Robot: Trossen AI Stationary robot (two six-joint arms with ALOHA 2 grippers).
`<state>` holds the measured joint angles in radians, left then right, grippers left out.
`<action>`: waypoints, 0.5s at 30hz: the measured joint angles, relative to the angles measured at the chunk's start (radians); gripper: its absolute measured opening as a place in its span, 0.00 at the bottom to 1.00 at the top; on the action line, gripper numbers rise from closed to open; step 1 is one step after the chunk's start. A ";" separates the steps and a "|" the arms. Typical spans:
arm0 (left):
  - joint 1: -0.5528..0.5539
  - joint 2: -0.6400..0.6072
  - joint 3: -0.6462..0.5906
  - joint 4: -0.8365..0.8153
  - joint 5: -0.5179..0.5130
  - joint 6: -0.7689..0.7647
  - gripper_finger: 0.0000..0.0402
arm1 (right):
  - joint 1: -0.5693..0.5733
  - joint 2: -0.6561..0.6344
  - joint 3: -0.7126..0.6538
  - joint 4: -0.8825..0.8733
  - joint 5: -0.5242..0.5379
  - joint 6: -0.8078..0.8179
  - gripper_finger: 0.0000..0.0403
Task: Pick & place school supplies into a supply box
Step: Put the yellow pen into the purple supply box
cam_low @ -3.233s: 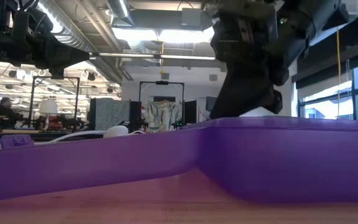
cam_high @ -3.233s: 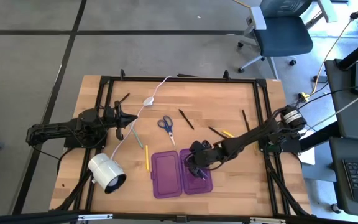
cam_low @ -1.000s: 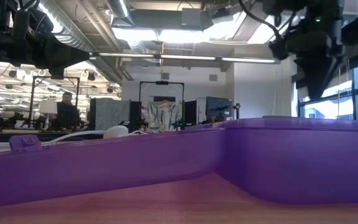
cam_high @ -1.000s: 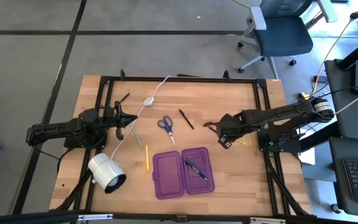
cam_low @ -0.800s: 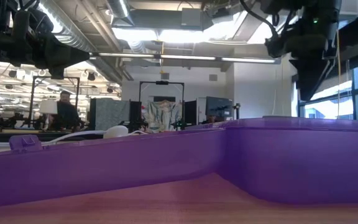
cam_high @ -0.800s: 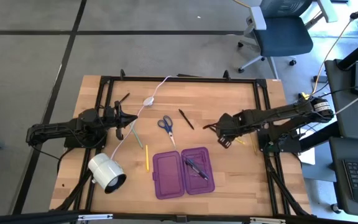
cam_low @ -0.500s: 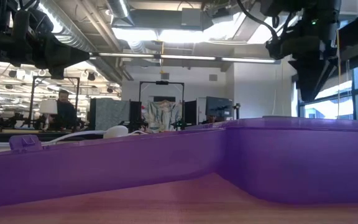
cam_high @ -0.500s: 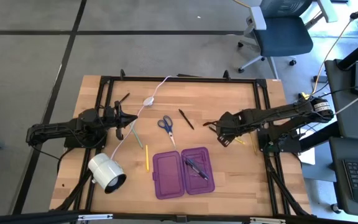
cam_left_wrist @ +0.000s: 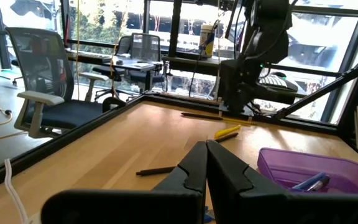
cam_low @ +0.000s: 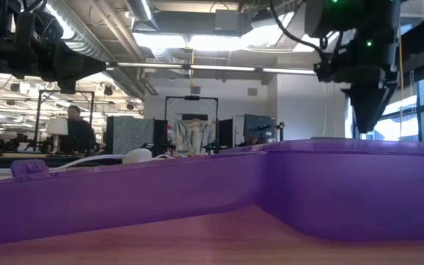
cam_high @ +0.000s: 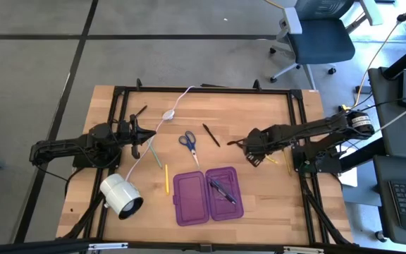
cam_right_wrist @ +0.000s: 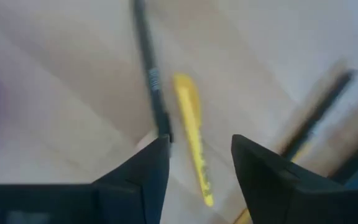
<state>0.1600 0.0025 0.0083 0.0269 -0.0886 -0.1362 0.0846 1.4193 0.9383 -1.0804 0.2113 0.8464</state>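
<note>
Right now your right tool (cam_high: 249, 149) hangs over the right middle of the counter (cam_high: 259, 204), fingers spread and grasping nothing. In its wrist view the two dark fingers (cam_right_wrist: 143, 168) straddle a yellow pen (cam_right_wrist: 192, 144) lying on the wood, with a dark pen (cam_right_wrist: 150, 78) just beside it and another dark pen (cam_right_wrist: 316, 113) farther off; that view is blurred. From above you see the tool's tip near the yellow pen (cam_high: 259, 151); whether it touches the pen, you cannot tell.

Your left tool (cam_high: 145, 140) waits at the left side of the counter, fingers clenched together and holding nothing; its wrist view shows the two fingers (cam_left_wrist: 199, 167) pressed flat against each other.

The purple supply box (cam_high: 207, 195) lies open at the near middle of the counter, both halves flat. A couple of pens (cam_high: 220, 190) already sit in its right half. Left of the box lies a yellow pencil (cam_high: 166, 178), and a green pencil (cam_high: 156, 156) lies farther left of that. Blue-handled scissors (cam_high: 189, 144) lie just beyond the box, with a dark pen (cam_high: 211, 135) to their right. One more dark pen (cam_high: 278, 136) lies toward the right edge.

A white lamp (cam_high: 120, 196) sits at the near left, its white cable (cam_high: 175, 106) running to the far edge. In the low view a person (cam_low: 75, 131) shows in the room behind.
</note>
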 joint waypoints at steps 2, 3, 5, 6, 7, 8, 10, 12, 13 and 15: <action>0.000 0.000 0.000 0.000 0.000 0.000 0.01 | -0.016 0.000 -0.036 0.040 -0.039 -0.027 0.42; 0.000 0.000 0.000 0.000 0.001 0.000 0.01 | -0.025 0.000 -0.054 0.051 -0.049 -0.041 0.42; 0.000 0.000 0.000 0.000 0.001 0.000 0.01 | -0.038 -0.001 -0.093 0.086 -0.060 -0.048 0.42; 0.000 0.000 0.000 0.000 0.001 0.000 0.01 | -0.043 -0.001 -0.108 0.111 -0.067 -0.050 0.42; 0.000 0.000 0.000 0.000 0.001 0.000 0.01 | -0.047 -0.001 -0.119 0.131 -0.075 -0.061 0.42; 0.000 0.000 0.000 0.000 0.001 0.000 0.01 | -0.050 -0.001 -0.129 0.148 -0.078 -0.071 0.42; 0.000 0.000 0.000 0.000 0.002 0.000 0.01 | -0.054 -0.001 -0.147 0.182 -0.082 -0.101 0.42; 0.000 0.000 0.000 0.000 0.002 0.000 0.01 | -0.060 -0.001 -0.161 0.199 -0.082 -0.127 0.42; 0.000 0.000 0.000 0.000 0.002 0.000 0.01 | -0.063 -0.001 -0.166 0.200 -0.082 -0.137 0.42; 0.000 0.000 0.000 0.000 0.002 0.000 0.01 | -0.068 -0.001 -0.174 0.202 -0.082 -0.145 0.42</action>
<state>0.1597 0.0025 0.0083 0.0265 -0.0864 -0.1364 0.0170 1.4185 0.7640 -0.8787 0.1295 0.7012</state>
